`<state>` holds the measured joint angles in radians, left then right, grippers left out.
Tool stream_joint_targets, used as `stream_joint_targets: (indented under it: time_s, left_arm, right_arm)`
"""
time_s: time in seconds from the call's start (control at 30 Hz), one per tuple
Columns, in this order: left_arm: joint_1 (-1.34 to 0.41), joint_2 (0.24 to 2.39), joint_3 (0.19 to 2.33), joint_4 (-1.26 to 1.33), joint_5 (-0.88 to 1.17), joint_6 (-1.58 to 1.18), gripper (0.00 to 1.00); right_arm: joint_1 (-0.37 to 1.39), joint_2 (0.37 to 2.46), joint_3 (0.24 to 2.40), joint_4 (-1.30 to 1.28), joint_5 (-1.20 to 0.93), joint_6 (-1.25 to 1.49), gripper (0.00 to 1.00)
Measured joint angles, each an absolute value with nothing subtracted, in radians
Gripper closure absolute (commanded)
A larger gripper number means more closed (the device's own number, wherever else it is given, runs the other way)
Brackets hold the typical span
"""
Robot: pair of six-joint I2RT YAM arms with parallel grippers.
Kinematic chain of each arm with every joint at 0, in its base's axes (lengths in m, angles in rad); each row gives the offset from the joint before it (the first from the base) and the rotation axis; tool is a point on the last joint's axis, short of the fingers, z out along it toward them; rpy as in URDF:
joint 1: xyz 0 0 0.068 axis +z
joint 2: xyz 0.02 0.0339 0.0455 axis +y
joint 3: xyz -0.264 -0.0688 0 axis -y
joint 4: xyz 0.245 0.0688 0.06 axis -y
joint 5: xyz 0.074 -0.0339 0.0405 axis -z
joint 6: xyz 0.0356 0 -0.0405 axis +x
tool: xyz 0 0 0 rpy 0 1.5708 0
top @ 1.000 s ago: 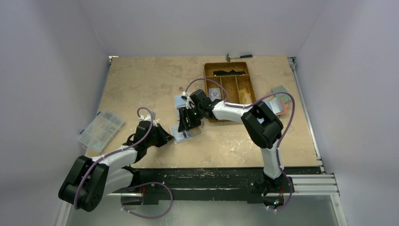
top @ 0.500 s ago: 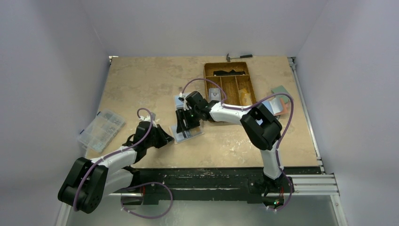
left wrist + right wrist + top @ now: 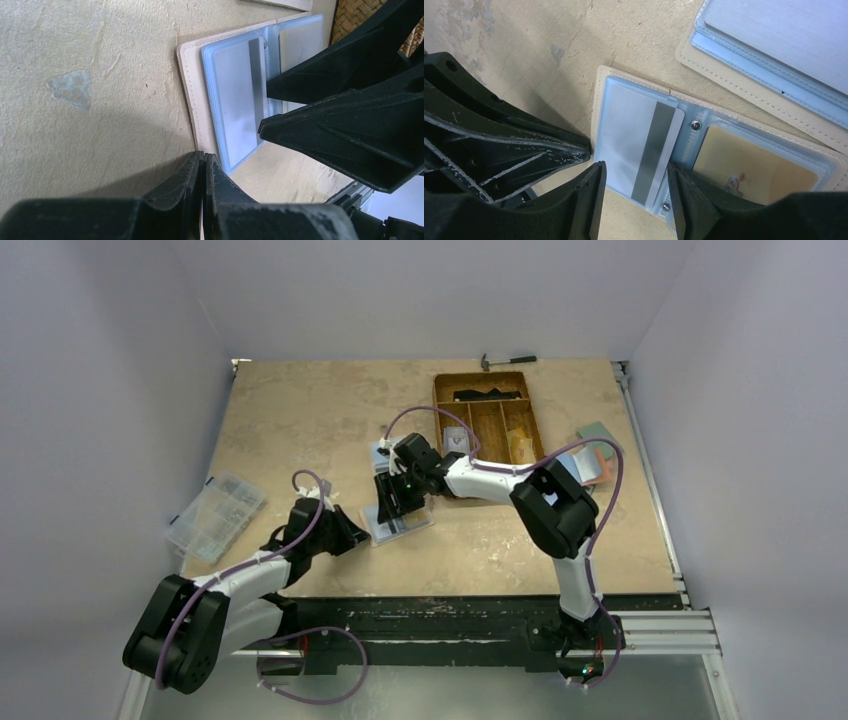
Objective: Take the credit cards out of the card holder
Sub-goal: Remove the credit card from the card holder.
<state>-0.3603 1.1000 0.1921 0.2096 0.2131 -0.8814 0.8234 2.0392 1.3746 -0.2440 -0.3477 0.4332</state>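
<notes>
**Ana:** From above, where is the card holder [image 3: 410, 525]?

**Ben:** It lies open and flat on the table [image 3: 300, 410], about mid-width and toward the near side. The left gripper [image 3: 358, 537] sits low just left of it. The right gripper [image 3: 393, 504] hangs directly over it. A second holder [image 3: 382, 452] lies just beyond, and the brown tray [image 3: 490, 420] is farther off to the right.

**Ana:** And the left wrist camera?

**Ben:** The left fingers are pressed together with nothing between them, and their tips are right at the holder's tan border. A striped card [image 3: 235, 95] lies in the blue sleeve beside that border. The right gripper's two black fingers come in from the other side with a gap between them, pointing at the card's striped edge.

**Ana:** Does the right wrist camera settle the grip?

**Ben:** Not fully. The jaws stand apart, one finger on each long side of the striped card at its near end. I cannot tell whether the pads touch it. The card sits slightly askew over the left pocket. A yellowish card [image 3: 749, 165] fills the right pocket. The left gripper's tips meet the holder's left edge.
</notes>
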Motion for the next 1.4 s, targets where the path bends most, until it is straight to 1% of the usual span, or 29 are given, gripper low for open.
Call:
stream_joint_targets:
  time_s: [0.3,0.63,0.7,0.77,0.83,1.0,1.07,1.13,1.23,1.4]
  left_arm:
    - [-0.36,1.07,0.177,0.194,0.225,-0.896,1.0]
    - [-0.36,1.065,0.172,0.195,0.229,-0.903,1.0]
    - [-0.36,1.061,0.172,0.192,0.229,-0.903,0.95]
    - [-0.36,1.042,0.169,0.174,0.227,-0.903,0.83]
    - [-0.36,1.004,0.164,0.146,0.226,-0.906,0.75]
    - [-0.36,0.886,0.156,0.125,0.223,-0.928,0.66]
    - [-0.36,0.86,0.151,0.138,0.225,-0.942,0.6]
    - [-0.36,0.855,0.147,0.153,0.228,-0.96,0.56]
    - [-0.36,0.879,0.144,0.183,0.229,-0.987,0.53]
    - [-0.36,0.982,0.144,0.245,0.232,-1.014,0.54]
  right_arm:
    - [0.79,2.039,1.359,-0.244,-0.447,0.426,0.52]
    - [0.766,2.039,1.341,-0.226,-0.538,0.43,0.53]
    - [0.766,2.039,1.339,-0.224,-0.543,0.43,0.53]
    - [0.766,2.039,1.339,-0.224,-0.546,0.425,0.53]
    - [0.765,2.039,1.339,-0.226,-0.548,0.411,0.54]
    - [0.763,2.039,1.344,-0.243,-0.578,0.344,0.58]
    - [0.761,2.039,1.349,-0.255,-0.593,0.318,0.61]
    - [0.76,2.039,1.358,-0.269,-0.601,0.292,0.62]
    - [0.756,2.039,1.369,-0.283,-0.616,0.258,0.64]
    - [0.744,2.039,1.374,-0.293,-0.624,0.229,0.65]
